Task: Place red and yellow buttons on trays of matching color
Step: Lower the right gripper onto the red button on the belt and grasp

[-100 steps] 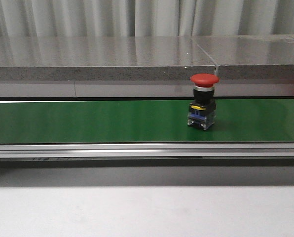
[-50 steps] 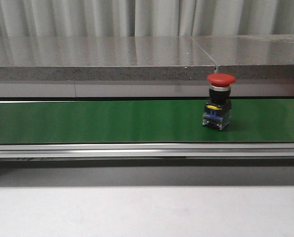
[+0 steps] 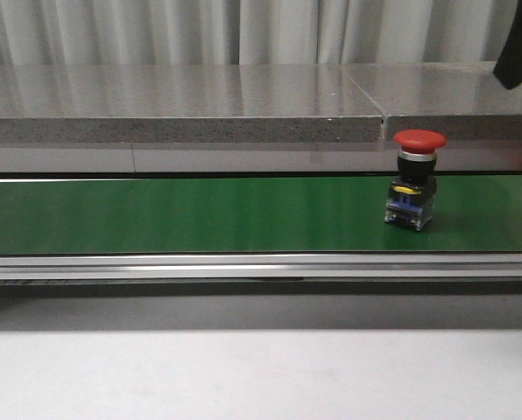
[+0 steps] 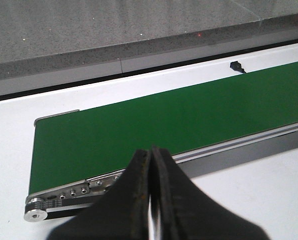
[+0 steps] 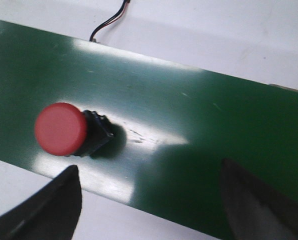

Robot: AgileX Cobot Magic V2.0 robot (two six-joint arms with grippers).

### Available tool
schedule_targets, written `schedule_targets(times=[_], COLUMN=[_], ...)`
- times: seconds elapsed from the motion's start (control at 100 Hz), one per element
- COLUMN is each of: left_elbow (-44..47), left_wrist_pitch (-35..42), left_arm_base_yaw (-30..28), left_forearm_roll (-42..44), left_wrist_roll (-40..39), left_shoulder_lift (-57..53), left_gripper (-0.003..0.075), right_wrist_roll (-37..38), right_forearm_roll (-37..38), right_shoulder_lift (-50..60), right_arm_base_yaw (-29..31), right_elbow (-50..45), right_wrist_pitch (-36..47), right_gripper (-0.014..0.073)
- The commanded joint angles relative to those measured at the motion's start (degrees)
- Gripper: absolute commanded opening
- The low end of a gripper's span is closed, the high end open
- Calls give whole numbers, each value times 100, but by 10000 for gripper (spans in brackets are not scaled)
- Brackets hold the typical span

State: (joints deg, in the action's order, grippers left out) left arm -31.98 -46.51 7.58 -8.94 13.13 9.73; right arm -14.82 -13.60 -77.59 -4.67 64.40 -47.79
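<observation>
A red button (image 3: 416, 178) with a mushroom cap on a black and clear base stands upright on the green conveyor belt (image 3: 200, 214), toward the right. From above, the right wrist view shows its red cap (image 5: 61, 128) on the belt. My right gripper (image 5: 148, 200) hovers open above the belt, the button off to one side of its fingers. A dark piece of the right arm (image 3: 517, 48) enters the front view at the top right corner. My left gripper (image 4: 151, 165) is shut and empty over the belt's near end. No yellow button or tray is in view.
A grey stone ledge (image 3: 182, 105) runs behind the belt, with curtains beyond it. An aluminium rail (image 3: 243, 265) edges the belt's front. A small black sensor (image 4: 236, 66) and a cable (image 5: 108, 21) lie on the white table beside the belt.
The red button has travelled to the right along the belt. A dark part of the right arm has come into the top right corner of the front view.
</observation>
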Motion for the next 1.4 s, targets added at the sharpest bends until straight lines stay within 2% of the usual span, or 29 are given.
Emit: schedule_targets(times=[0.0,0.22,0.5,0.6,0.79,0.88,1.11,1.28,1.39], left_elbow=[-145,-145,-145,-145,-145,-145,-145,-145,-145], left_wrist_pitch=[405,405,405,405,405,405,405,405,405], left_arm_base_yaw=[46,46,46,46,46,46,46,46,46], left_forearm_roll=[-111,-111,-111,-111,-111,-111,-111,-111,-111], left_wrist_roll=[-11,-11,-11,-11,-11,-11,-11,-11,-11], left_shoulder_lift=[71,71,71,71,71,71,71,71,71], left_gripper=[-21,-21,-21,-21,-21,-21,-21,-21,-21], right_wrist_roll=[-264,-777,-782,-782,-743,-694,331,1307,1605], right_forearm_roll=[-168,-205,-71,202,208,214,480,921,1076], right_shoulder_lift=[-90,-792,-1222,-1297,-1350,-1350,-1180,-952,-832], right_arm_base_yaw=[-183,-594,-634,-634,-569,-569,-540,-174,207], right_elbow=[430,1111,1211,1211,1211,1211,1211,1211,1211], right_wrist_pitch=[-12,-839,-1121,-977,-738,-653,-208,-146,-156], right_gripper=[576,576,563,491,297,241,227,227,227])
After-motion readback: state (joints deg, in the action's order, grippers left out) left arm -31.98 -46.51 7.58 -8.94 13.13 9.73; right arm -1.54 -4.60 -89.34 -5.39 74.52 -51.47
